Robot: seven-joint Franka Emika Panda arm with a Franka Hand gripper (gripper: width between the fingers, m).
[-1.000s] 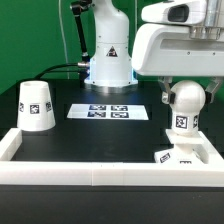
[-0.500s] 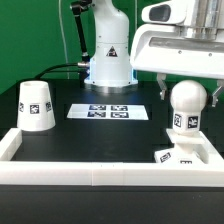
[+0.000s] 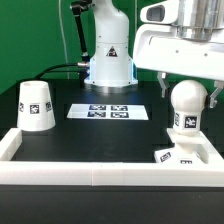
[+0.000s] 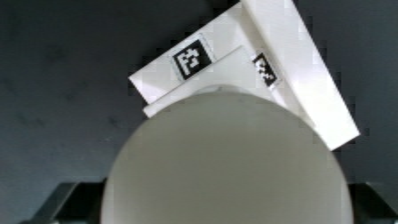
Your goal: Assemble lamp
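My gripper [image 3: 187, 92] is shut on the round white bulb [image 3: 186, 110] and holds it upright above the small square base [image 3: 178, 156], at the exterior view's right. In the wrist view the bulb [image 4: 222, 160] fills the lower part. My gripper [image 4: 222, 208] closes on its sides. The tagged base [image 4: 249, 65] lies beyond it on the black table. The tapered shade [image 3: 36, 105] stands alone at the exterior view's left, far from my gripper.
The marker board [image 3: 108, 111] lies flat at the table's middle back. A low white wall [image 3: 100, 176] runs along the front and sides. The arm's own white pedestal [image 3: 108, 55] stands behind the board.
My gripper and the bulb have turned in place. The base and shade have not moved.
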